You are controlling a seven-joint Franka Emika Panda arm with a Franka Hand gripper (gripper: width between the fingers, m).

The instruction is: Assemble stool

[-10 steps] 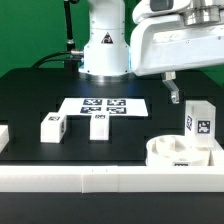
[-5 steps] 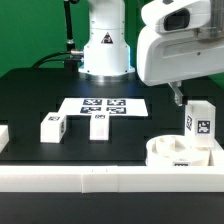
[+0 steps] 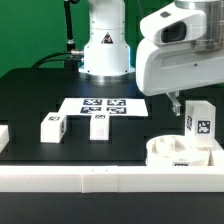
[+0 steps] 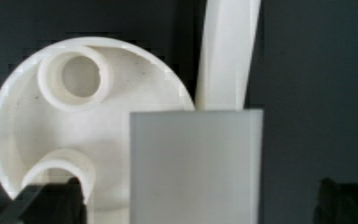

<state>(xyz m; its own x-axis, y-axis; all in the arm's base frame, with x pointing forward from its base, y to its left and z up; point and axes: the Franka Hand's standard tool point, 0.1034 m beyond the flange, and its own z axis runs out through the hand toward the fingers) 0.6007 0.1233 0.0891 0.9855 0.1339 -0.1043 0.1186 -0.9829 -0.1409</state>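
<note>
The white round seat point(image 3: 178, 152) lies at the front of the exterior view's right, sockets up, against the front rail; it also shows in the wrist view point(image 4: 78, 110). One tagged leg point(image 3: 198, 120) stands upright in one of its sockets, and in the wrist view point(image 4: 194, 150) it sits between my fingers. Two more legs point(image 3: 52, 127) point(image 3: 99, 125) lie mid-table. My gripper point(image 3: 177, 104) hangs just above and beside the upright leg. In the wrist view the gripper point(image 4: 194, 205) is open, with its fingertips point(image 4: 48, 205) well apart from the leg's sides.
The marker board point(image 3: 103, 104) lies flat behind the two loose legs. A long white rail point(image 3: 90, 178) edges the table front, and another rail shows in the wrist view point(image 4: 229, 50). The robot base point(image 3: 104, 50) stands at the back.
The arm has come down, bringing the fingers lower by the upright leg. The parts have not moved.
</note>
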